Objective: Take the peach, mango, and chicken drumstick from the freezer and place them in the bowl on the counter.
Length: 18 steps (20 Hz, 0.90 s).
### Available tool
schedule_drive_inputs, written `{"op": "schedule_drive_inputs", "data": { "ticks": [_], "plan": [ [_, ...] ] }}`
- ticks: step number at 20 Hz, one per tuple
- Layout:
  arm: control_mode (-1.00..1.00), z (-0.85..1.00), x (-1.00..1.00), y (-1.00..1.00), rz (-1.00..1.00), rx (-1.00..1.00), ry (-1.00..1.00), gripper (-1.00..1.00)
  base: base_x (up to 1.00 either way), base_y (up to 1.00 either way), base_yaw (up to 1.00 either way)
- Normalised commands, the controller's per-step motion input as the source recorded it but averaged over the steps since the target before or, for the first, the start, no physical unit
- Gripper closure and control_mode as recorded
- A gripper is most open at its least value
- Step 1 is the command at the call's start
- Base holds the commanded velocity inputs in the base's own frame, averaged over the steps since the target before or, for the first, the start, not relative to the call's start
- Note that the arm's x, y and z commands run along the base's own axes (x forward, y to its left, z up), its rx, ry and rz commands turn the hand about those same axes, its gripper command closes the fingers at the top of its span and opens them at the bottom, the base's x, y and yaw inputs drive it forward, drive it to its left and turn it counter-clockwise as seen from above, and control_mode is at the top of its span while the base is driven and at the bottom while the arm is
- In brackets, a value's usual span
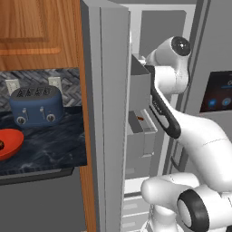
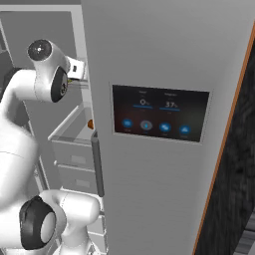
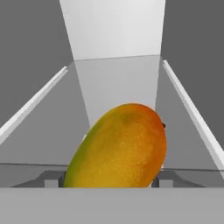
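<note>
Up close, the mango (image 3: 120, 148) sits between the gripper (image 3: 109, 183) fingers; clamped or not, unclear.

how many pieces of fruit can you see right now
1: the mango, lying on the freezer shelf right in front of the claw. Other fruit may be hidden behind it or deeper in the freezer.

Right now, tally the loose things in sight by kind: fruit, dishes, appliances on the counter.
Fruit: 1, the mango close before the hand camera in the freezer.
Dishes: 1, the red bowl on the counter.
Appliances: 1, the blue toaster.
Total: 3.
</note>
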Motion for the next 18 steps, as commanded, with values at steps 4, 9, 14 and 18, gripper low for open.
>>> {"op": "schedule_drive_inputs", "data": {
  "ticks": [4, 9, 14, 18],
  "plan": [
    [-1.00, 0.36, -1.00, 0.00, 0.00, 0.00, 0.02, 1.00, 0.00, 0.00, 0.00],
    [-1.00, 0.27, -1.00, -0.03, 0.00, 0.00, 0.11, 1.00, 0.00, 0.00, 0.00],
    [-1.00, 0.03, -1.00, -0.30, 0.00, 0.00, 0.20, 1.00, 0.00, 0.00, 0.00],
    [-1.00, -0.04, -1.00, -0.31, 0.00, 0.00, 0.18, 1.00, 0.00, 0.00, 0.00]
  ]
}}
